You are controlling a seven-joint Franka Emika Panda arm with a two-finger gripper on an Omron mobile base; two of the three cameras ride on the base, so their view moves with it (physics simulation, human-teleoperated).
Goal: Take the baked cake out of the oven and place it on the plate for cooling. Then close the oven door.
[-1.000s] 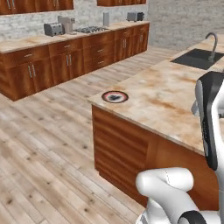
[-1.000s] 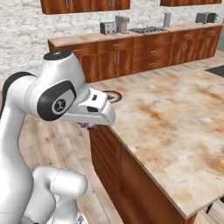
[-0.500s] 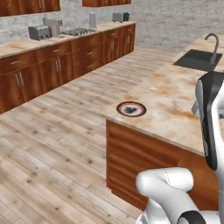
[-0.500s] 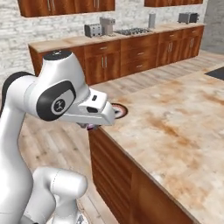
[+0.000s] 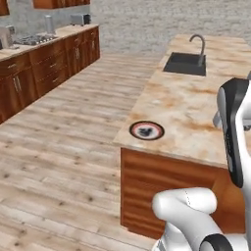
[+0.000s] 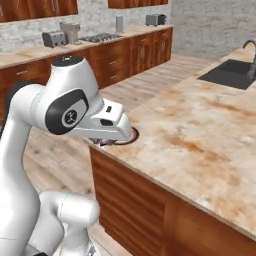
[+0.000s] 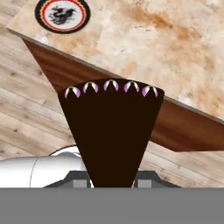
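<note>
The dark wedge of cake, edged with a row of white-and-purple dollops, sits clamped in the gripper, held above the wood floor just off the island counter's edge. The plate lies at that counter's near corner. The arm is folded, elbow high. No writing is legible

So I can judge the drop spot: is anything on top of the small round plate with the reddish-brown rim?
Nothing lies on the small round red-rimmed plate; its white centre with a black dragon design shows bare in the hand view. In the right base view, the arm covers most of it.
</note>
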